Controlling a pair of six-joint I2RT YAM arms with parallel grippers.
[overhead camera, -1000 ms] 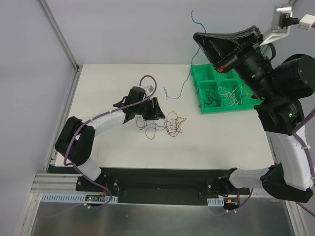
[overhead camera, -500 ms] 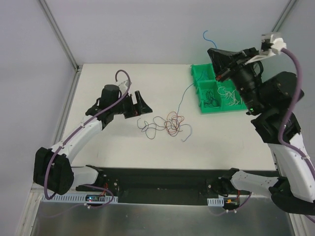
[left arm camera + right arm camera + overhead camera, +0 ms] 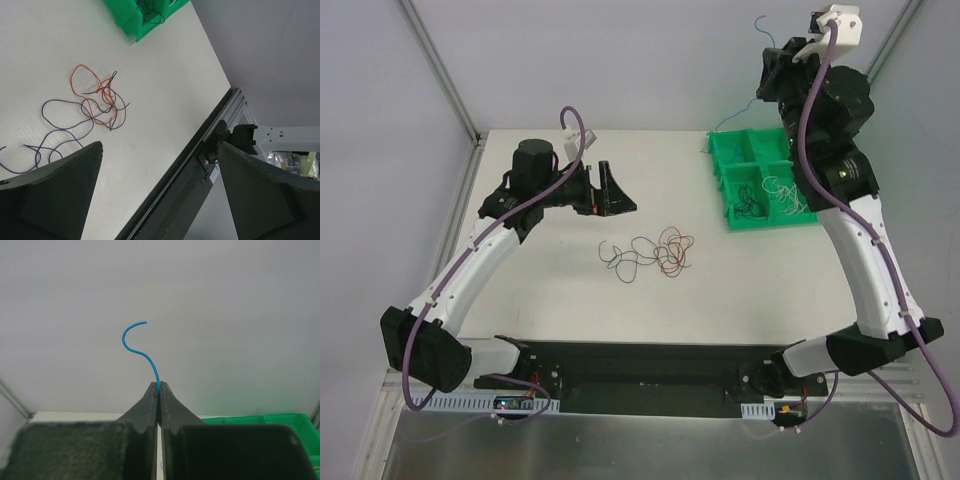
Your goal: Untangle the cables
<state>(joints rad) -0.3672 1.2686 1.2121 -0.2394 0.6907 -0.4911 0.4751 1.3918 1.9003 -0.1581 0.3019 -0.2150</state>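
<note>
A loose tangle of thin cables (image 3: 650, 252), red, orange and dark, lies on the white table (image 3: 770, 280). In the left wrist view the same tangle (image 3: 104, 99) shows orange loops and a long dark purple strand. My left gripper (image 3: 610, 190) hovers back-left of it, open and holding nothing; its jaws (image 3: 160, 145) stand wide apart. My right gripper (image 3: 775, 70) is raised high over the green tray (image 3: 720, 165). It is shut on a blue cable (image 3: 155, 373), whose curled end (image 3: 761, 24) sticks up past the fingertips (image 3: 159, 385).
The green tray has several compartments, and two near ones hold black and white wires (image 3: 775, 195). The tray's corner (image 3: 130, 22) shows in the left wrist view. A black rail (image 3: 200, 165) runs along the near table edge. Grey walls close the back and left.
My left gripper opened wide and drew back and up to the left of the tangle. My right arm moved the blue cable sideways and lower, over the green tray.
</note>
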